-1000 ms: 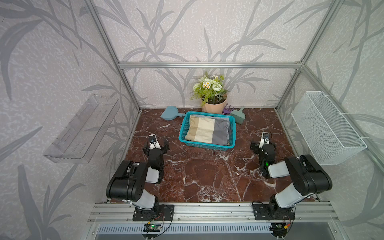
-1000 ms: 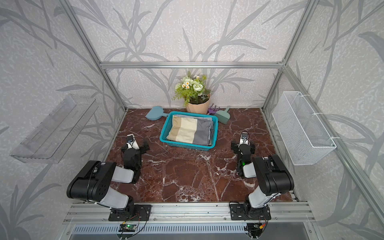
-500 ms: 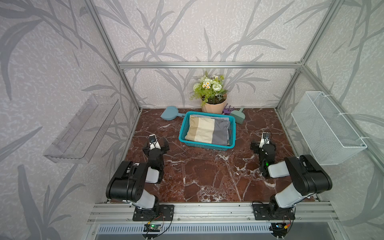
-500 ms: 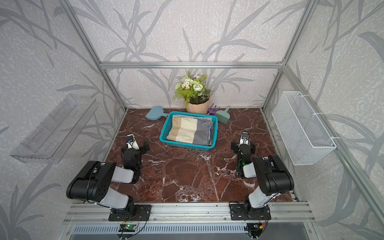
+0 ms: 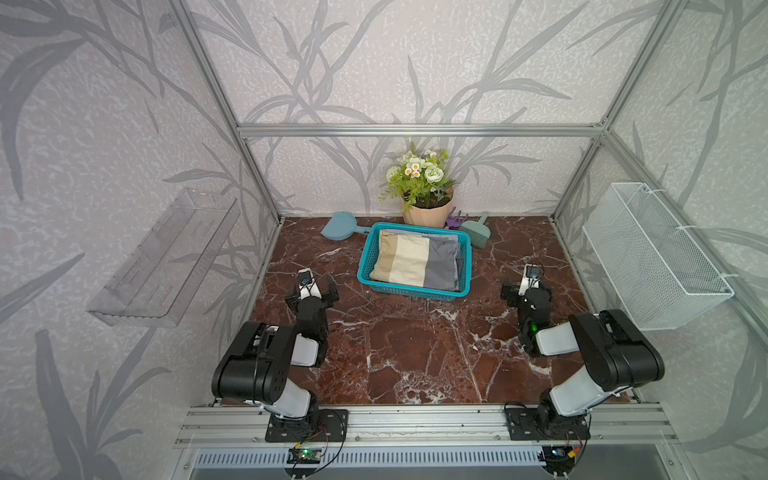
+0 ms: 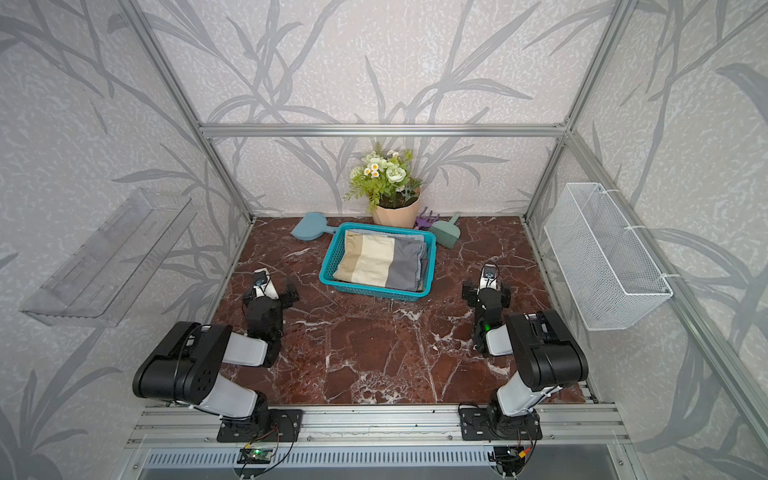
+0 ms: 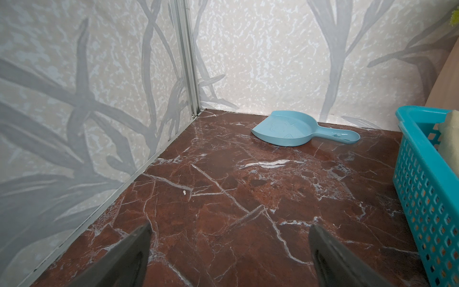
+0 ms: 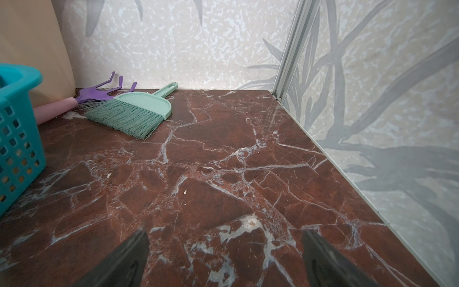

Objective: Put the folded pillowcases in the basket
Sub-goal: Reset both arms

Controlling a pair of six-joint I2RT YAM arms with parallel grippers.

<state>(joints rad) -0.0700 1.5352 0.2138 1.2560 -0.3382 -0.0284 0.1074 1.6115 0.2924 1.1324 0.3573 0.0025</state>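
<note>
Nothing has moved over the last second: both arms sit folded low as before, and the basket and its load lie where they lay. In both top views the room is a box of pale wallpaper with grey leaf shapes, edged by an aluminium frame (image 5: 415, 129) over a dark red marble floor (image 5: 415, 353) veined in white. At the left of the frame a clear plastic tray (image 5: 166, 257) hangs on the wall. Below it, at lower left, the left gripper (image 5: 311, 293) rests just above the floor, jaws wide apart and holding nothing. A blue dustpan (image 5: 338, 226) lies near the back wall. At centre, the basket (image 5: 409, 286) stands on the marble, and the folded pillowcase (image 5: 415, 259), striped tan, cream and grey, lies flat inside it. Behind the basket stands a flower pot (image 5: 428, 212), then a purple rake (image 5: 456, 218) and a green brush (image 5: 476, 230). At right, the right gripper (image 5: 527, 289) also stands spread and unladen, well apart from the basket. A white wire-mesh basket (image 5: 652, 257) hangs on the right wall.
</note>
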